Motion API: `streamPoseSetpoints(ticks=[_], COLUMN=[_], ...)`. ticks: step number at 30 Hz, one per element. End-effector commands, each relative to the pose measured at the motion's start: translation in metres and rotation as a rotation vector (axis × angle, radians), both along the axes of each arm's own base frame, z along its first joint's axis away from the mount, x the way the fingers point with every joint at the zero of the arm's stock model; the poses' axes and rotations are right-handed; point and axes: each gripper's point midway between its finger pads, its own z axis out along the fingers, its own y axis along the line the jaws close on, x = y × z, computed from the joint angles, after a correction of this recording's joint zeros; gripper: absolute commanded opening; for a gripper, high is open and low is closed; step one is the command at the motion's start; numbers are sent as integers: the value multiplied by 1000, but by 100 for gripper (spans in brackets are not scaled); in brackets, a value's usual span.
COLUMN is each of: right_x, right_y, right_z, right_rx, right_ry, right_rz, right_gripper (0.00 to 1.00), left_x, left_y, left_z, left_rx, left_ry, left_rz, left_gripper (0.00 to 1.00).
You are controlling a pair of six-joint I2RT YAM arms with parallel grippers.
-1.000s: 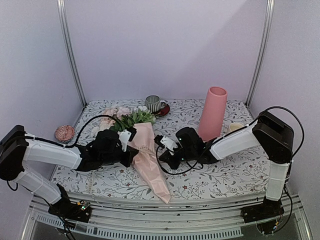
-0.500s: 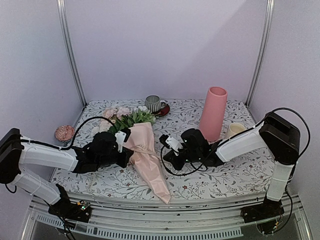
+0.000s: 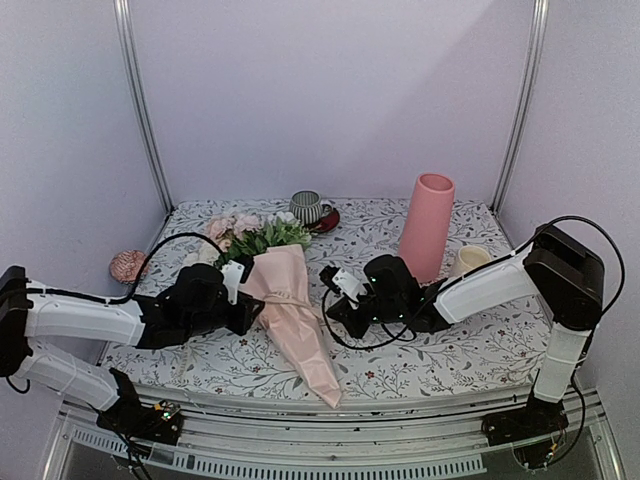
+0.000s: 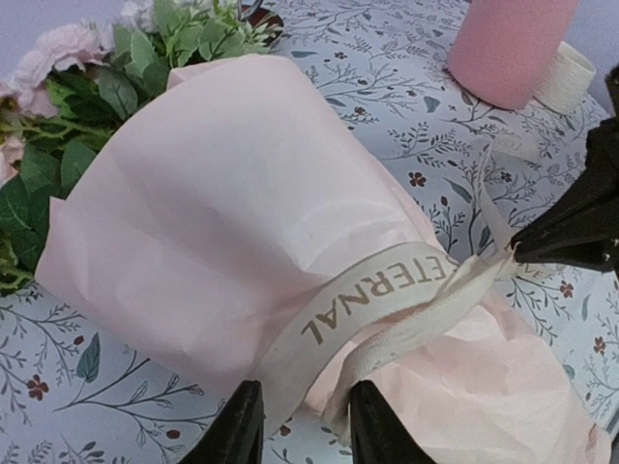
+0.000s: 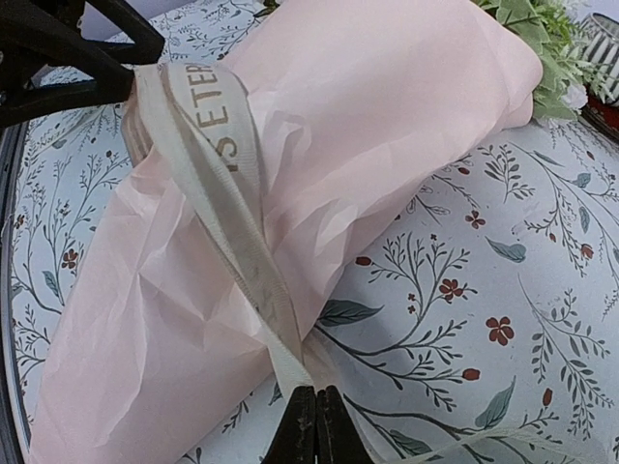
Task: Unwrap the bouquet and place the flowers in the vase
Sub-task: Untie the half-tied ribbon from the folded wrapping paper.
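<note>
Where a cream woven ribbon [image 4: 387, 290] printed "ETERNAL" bound the bouquet [image 4: 222, 213] of crinkled pale pink paper, the left gripper [image 4: 302, 430] stood slightly parted astride it, and the right gripper [image 5: 311, 425] was pinched closed on its tail. The smooth, matte pink vase [image 3: 426, 226] stood upright just beyond the right gripper's wrist.

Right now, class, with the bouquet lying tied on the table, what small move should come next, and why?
Probably move the left tool in over the bouquet to grip the ribbon. The right tool is shut on the ribbon's tail, the ribbon circles the paper, and the left tool stands open around it.
</note>
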Motion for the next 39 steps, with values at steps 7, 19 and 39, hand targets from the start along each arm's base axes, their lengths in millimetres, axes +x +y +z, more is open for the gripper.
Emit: streamPoseSetpoints(ticks=[7, 19, 39], right_x=[1, 2, 2], right_y=[10, 12, 14], right_z=[21, 22, 26], right_rx=[57, 59, 69], right_ry=[-21, -23, -32], right_rz=[8, 16, 22], right_gripper=[5, 5, 5], left_x=[-23, -24, -8], left_y=[-33, -51, -63], left_z=[33, 34, 10], left_rx=[-72, -33, 124], left_ry=[-56, -63, -39], left_rz=[-238, -321, -351], left_gripper=[44, 75, 47])
